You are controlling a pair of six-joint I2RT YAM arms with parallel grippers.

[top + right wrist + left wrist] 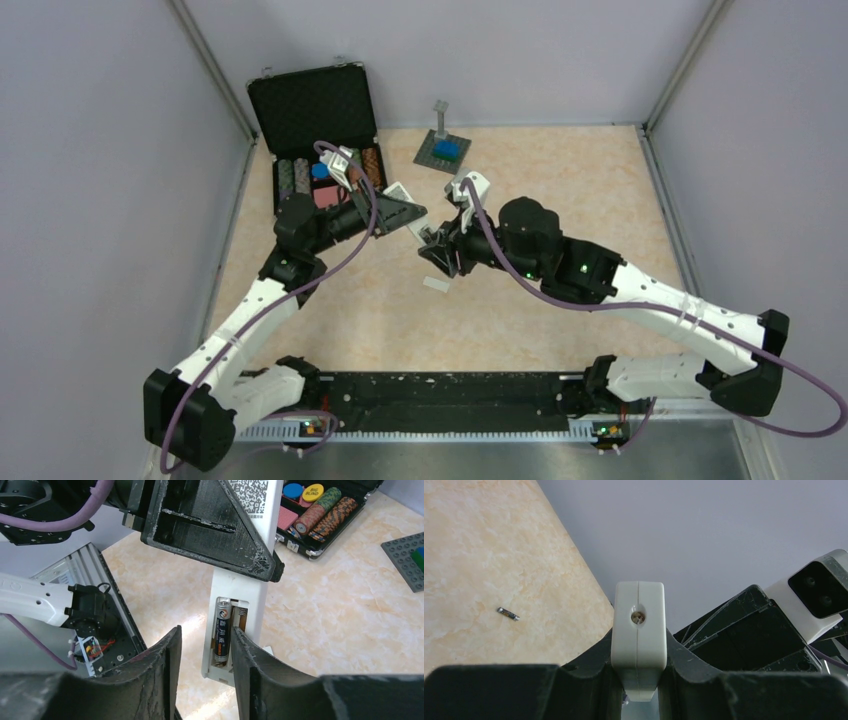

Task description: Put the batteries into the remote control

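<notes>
**One battery in, one left on the table**

One cell, the seated battery [222, 632], lay in its slot in the open back of the remote control [235, 587]. The empty slot [241, 617] just beside it had nothing in it. The loose battery [507, 613] lay flat on the table [560, 180], well apart from both arms, and only your left wrist view showed it.

The nearest risk, to my eye, was your right gripper [206, 670]. Its jaws stood parted with nothing between them, close to the open end of the remote. A careless pull-away could have clipped that end and popped the seated battery out, or twisted the remote in its clamp. The loose battery was the second worry. It was thin, it lay flat, and it would likely roll or skid from the pads if you came down off-centre. It could also have gone into the slot the wrong way round. The small white cover plate [436, 285] lay on the table below the two grippers, where a low sweep might have knocked it.

Your left gripper [639, 670] was pressed onto the remote, holding it above the table near the middle, with the left arm reaching up from the near left. Your right arm stretched in from the near right, its wrist turned toward the compartment.
</notes>
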